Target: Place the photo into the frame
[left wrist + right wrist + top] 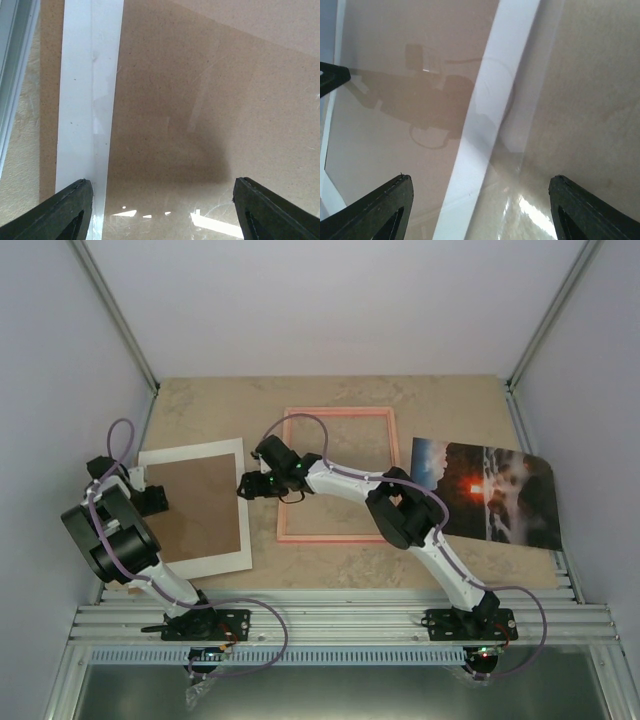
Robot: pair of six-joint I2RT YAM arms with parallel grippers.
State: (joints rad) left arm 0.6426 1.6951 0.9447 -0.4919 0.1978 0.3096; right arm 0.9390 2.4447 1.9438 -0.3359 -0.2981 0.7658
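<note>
At 9 o'clock the brown board (pixel 200 505) lies flanked by the left claw (pixel 163 502) and right claw (pixel 241 485), both spread wide and holding nothing, probably poised to shift it. The frame (pixel 322 538) lies flat at the centre of the bench (pixel 440 400), ready for loading. The photo (pixel 500 490) sits at 3 o'clock, outside it.

No legible text, label or number anywhere, perhaps from blur.
</note>
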